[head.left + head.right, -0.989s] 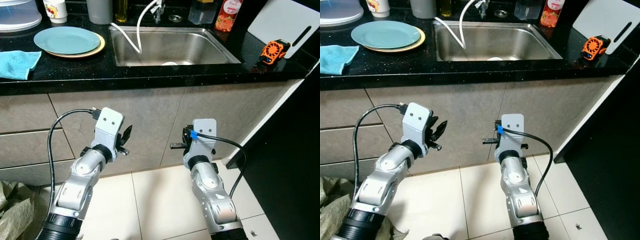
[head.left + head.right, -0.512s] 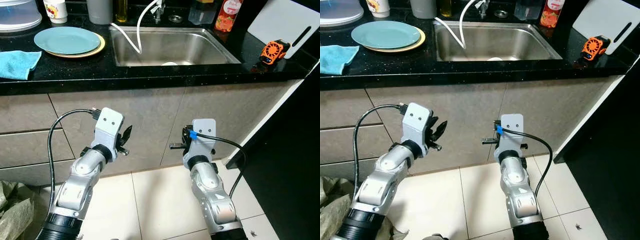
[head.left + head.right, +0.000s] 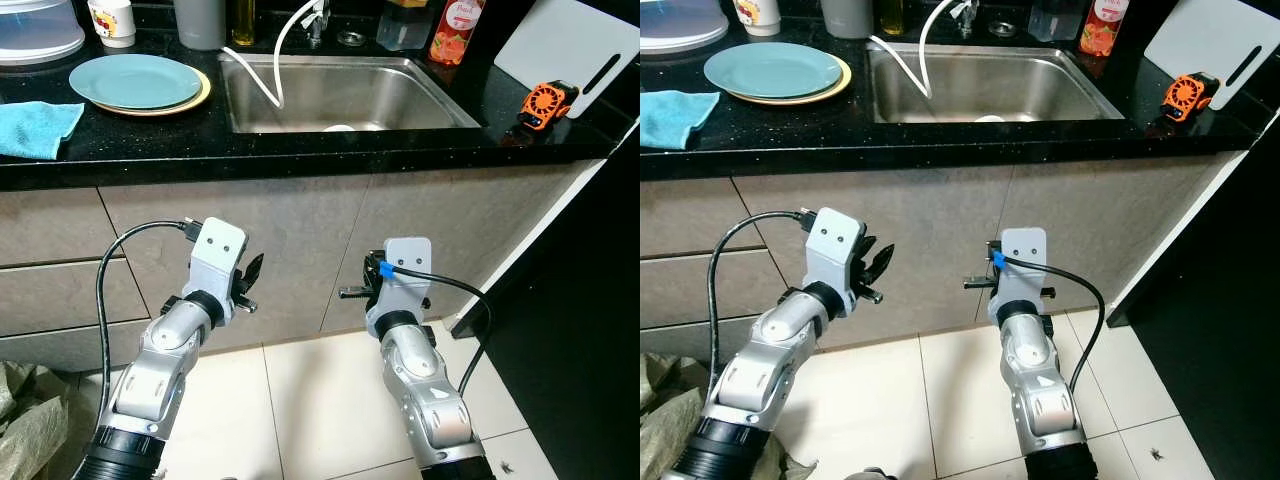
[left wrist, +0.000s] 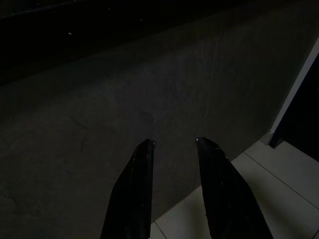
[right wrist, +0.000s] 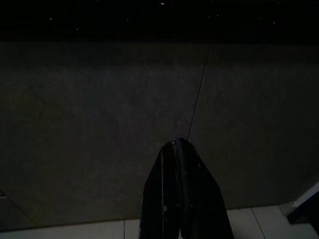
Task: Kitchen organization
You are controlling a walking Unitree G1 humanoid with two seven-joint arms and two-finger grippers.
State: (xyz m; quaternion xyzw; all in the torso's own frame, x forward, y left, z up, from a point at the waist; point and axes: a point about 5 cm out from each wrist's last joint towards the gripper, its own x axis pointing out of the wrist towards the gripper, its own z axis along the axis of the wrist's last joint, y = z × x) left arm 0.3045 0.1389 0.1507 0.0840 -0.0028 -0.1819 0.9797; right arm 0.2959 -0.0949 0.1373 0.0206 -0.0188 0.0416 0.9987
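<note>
Up on the black counter (image 3: 300, 150), well above and ahead of both arms, lie the plates (image 3: 138, 82) and blue cloth (image 3: 35, 127) on the robot's left, nearer the left arm, with the sink (image 3: 345, 92) between and an orange tool (image 3: 548, 103) far right. The left end effector (image 4: 174, 144) hangs before the grey cabinet doors (image 3: 940, 240), its 2 fingers apart and empty. The right end effector (image 5: 175, 142) hangs beside it, fingers pressed together, holding nothing.

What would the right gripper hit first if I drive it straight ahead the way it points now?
Most likely the grey cabinet front under the counter. The right gripper is shut and aims close to the seam between two cabinet doors; how far off is unclear.
</note>
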